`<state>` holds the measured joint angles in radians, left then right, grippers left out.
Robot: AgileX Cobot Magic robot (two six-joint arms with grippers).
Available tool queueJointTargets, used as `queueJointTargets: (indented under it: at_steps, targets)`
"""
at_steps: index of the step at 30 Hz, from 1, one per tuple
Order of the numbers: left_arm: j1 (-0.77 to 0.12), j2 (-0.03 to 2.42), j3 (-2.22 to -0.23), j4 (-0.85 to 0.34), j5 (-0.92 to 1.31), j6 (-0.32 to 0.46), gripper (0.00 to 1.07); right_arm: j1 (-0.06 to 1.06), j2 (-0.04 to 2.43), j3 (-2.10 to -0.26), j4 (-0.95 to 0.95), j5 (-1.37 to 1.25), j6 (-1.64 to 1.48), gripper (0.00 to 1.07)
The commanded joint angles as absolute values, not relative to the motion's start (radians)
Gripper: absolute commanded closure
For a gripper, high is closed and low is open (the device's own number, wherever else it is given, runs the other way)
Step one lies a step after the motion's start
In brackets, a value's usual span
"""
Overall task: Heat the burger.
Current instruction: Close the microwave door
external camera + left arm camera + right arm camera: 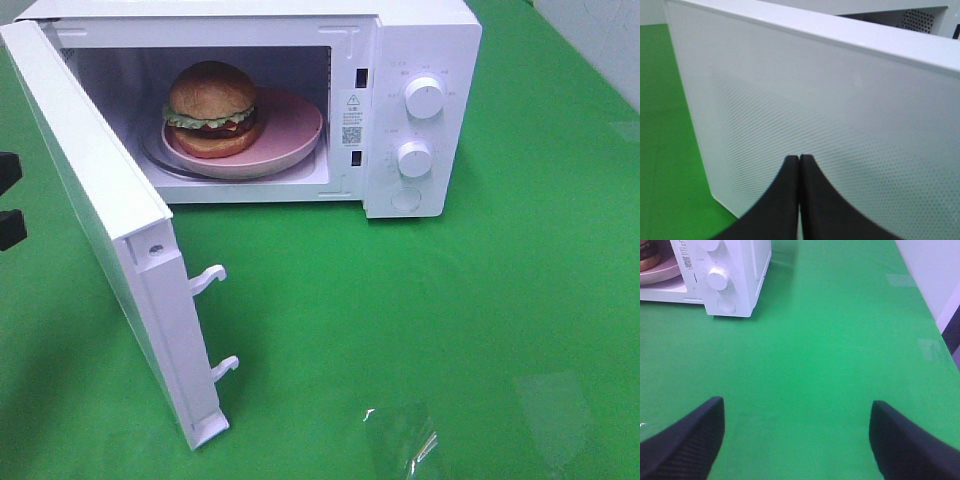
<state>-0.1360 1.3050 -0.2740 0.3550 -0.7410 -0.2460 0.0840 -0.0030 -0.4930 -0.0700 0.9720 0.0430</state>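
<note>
The burger (211, 108), with a golden-brown bun, lettuce and reddish filling, sits on a pink plate (295, 135) inside the open white microwave (420, 40). The microwave door (95, 190) is swung wide open to the left. My left gripper (799, 159) is shut and empty, with its tips right at the door's outer perforated face (815, 115). Only black parts of it show at the left edge of the exterior view (10, 228). My right gripper (797, 415) is open and empty above the green table, well right of the microwave (735, 275). An edge of the burger (647, 257) shows there.
The microwave has two white knobs (425, 98) and a round button (406, 198) on its right panel. Two latch hooks (210, 278) stick out of the door edge. Green cloth (450, 320) covers the table. A piece of clear tape (400, 440) lies near the front.
</note>
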Motion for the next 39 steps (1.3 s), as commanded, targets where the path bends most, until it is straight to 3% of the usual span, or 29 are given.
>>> queueJointTargets:
  at_steps: [1, 10, 14, 16, 22, 27, 31, 39]
  targets:
    - [-0.173, 1.336, -0.304, 0.343, -0.753, -0.247, 1.07, 0.080, -0.032, -0.491, -0.066, 0.962, 0.041, 0.32]
    - [-0.279, 1.449, -0.389, 0.267, -0.751, -0.238, 1.07, 0.080, -0.032, -0.491, -0.066, 0.962, 0.041, 0.32]
    - [-0.327, 1.487, -0.428, 0.217, -0.745, -0.200, 1.07, 0.080, -0.032, -0.491, -0.066, 0.962, 0.041, 0.32]
    - [-0.384, 1.535, -0.484, 0.102, -0.731, -0.146, 1.07, 0.080, -0.032, -0.491, -0.066, 0.962, 0.041, 0.32]
    - [-0.469, 1.608, -0.589, 0.000, -0.684, -0.074, 1.07, 0.080, -0.032, -0.491, -0.066, 0.962, 0.041, 0.32]
    - [-0.505, 1.649, -0.643, -0.093, -0.657, -0.057, 1.07, 0.080, -0.032, -0.491, -0.066, 0.962, 0.041, 0.32]
    - [-0.571, 1.722, -0.745, -0.244, -0.643, 0.067, 1.07, 0.080, -0.032, -0.491, -0.066, 0.962, 0.041, 0.32]
    - [-0.639, 1.808, -0.891, -0.418, -0.589, 0.173, 1.07, 0.080, -0.032, -0.491, -0.066, 0.962, 0.041, 0.32]
